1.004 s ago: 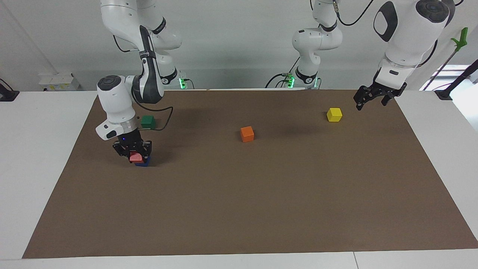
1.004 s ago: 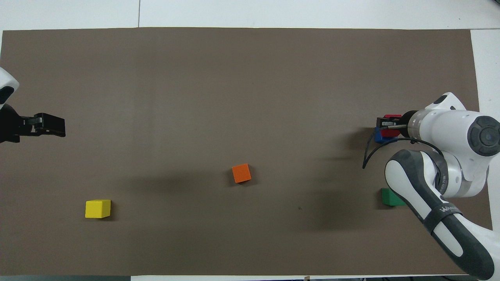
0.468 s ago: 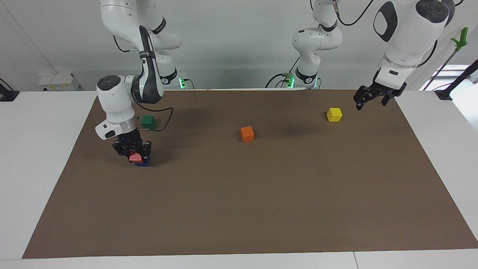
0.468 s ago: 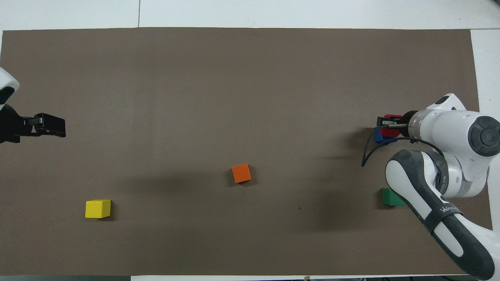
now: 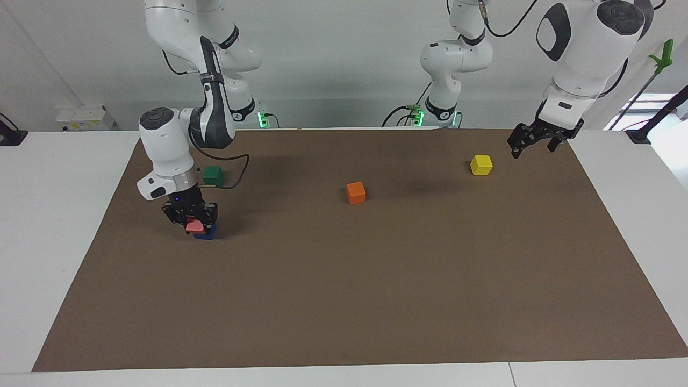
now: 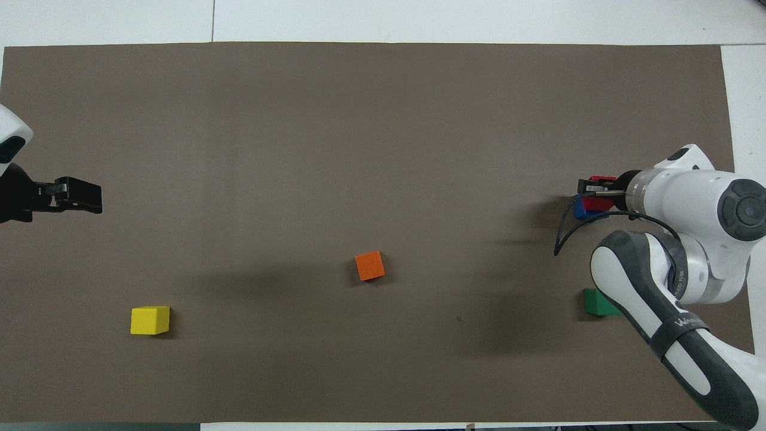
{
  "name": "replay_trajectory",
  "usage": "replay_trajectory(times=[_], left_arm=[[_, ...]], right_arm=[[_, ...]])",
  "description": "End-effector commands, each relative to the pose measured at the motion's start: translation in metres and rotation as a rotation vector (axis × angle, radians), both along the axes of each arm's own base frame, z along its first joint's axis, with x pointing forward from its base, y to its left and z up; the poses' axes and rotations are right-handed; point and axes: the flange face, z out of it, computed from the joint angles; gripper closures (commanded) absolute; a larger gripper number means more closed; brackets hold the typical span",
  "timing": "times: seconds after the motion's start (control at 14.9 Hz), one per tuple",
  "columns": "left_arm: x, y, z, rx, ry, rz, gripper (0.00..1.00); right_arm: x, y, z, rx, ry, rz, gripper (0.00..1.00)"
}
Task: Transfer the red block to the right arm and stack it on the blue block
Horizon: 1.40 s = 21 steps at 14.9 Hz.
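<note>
Along the mat's [image 5: 344,301] edge nearest the robots, the green block [image 5: 213,174] sat toward the right arm's end and the yellow block [image 5: 481,164] toward the left arm's end, with the orange block [image 5: 355,192] a little farther out near the mat's middle. The left gripper [image 5: 532,142] hung in the air by the middle of the mat's short edge at its own arm's end, near the yellow block, its fingers spread apart and empty; that arm waited.

Farther out, near the mat's short edge at the right arm's end, the blue block [image 5: 206,232] rested on the mat. The right gripper [image 5: 192,219] was low over it, fingers clamped on the red block [image 5: 194,226]. The red block sat on or just above the blue one; contact could not be confirmed. In the overhead view the red block [image 6: 599,193] looked slightly offset from the blue block [image 6: 580,208], though the camera's slant may account for that.

The step in hand seemed to be the placement. Done well, it would mean squaring the red block over the blue one, settling it fully down before letting go, opening the fingers gently, then lifting straight up so the stack is not nudged.
</note>
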Motion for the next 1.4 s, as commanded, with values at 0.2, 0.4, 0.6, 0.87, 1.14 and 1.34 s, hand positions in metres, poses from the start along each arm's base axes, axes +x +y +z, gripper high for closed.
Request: replay_trajectory(times=[0.2, 0.4, 0.6, 0.87, 1.14, 1.34], left_arm=[[-0.013, -0.002, 0.002, -0.012, 0.015, -0.006, 0.0], [-0.013, -0.002, 0.003, -0.011, 0.026, -0.007, 0.0], [-0.001, -0.007, 0.009, -0.01, 0.041, -0.013, 0.0], [0.0, -0.012, 0.008, -0.009, 0.046, -0.024, 0.0], [0.0, -0.02, 0.008, -0.011, 0.037, -0.041, 0.0], [0.001, -0.026, 0.01, -0.081, 0.03, -0.026, 0.0]], right_arm=[[-0.01, -0.001, -0.005, -0.01, -0.005, -0.017, 0.51], [-0.01, 0.0, -0.005, -0.009, -0.005, -0.015, 0.27], [-0.011, -0.001, -0.004, -0.009, -0.005, -0.018, 0.16], [-0.01, -0.002, -0.004, -0.01, -0.005, -0.017, 0.13], [-0.003, -0.003, 0.003, -0.01, -0.011, -0.018, 0.0], [0.006, -0.005, 0.021, -0.011, 0.025, -0.02, 0.0]])
